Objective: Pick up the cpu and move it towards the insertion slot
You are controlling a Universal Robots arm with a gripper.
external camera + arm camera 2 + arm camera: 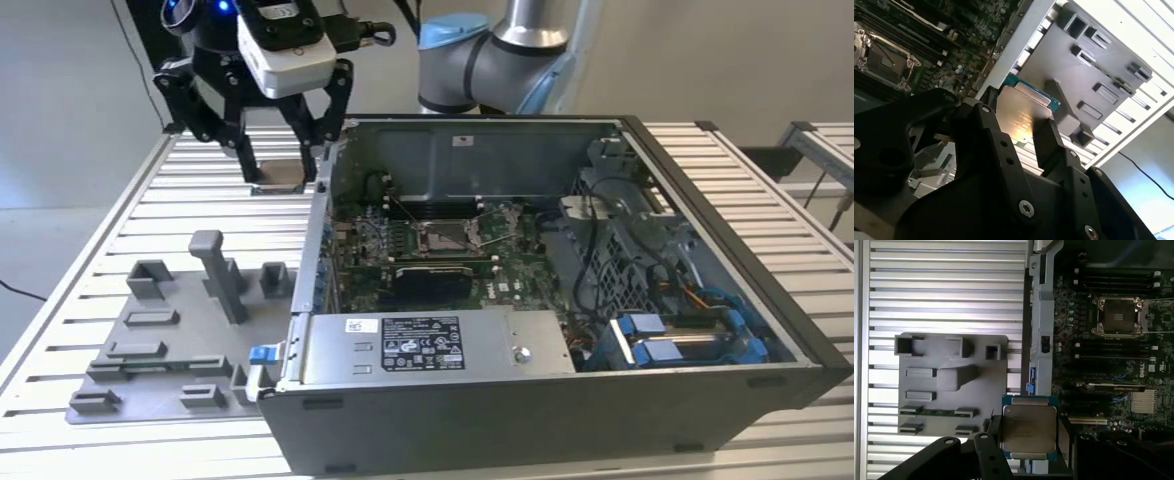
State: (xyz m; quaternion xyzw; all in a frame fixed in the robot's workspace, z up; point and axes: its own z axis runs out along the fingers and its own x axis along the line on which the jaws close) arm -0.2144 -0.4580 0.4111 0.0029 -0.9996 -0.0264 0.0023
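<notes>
Slatted metal table (107, 215) w/ PC case (534, 420), centre-right of exterior view.
Gripper (283, 168), upper left, clamped on cpu (282, 177); insertion slot (447, 235) mid-frame, well apart.

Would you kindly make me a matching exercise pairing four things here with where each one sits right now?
Things: 1 cpu; 2 insertion slot; 3 grey fixture plate; 4 tool.
Places: A on the motherboard inside the computer case; B held by the tool; C lying on the slatted table; D on the arm's end, closed around the cpu.
Pairs: 1-B; 2-A; 3-C; 4-D.
</notes>
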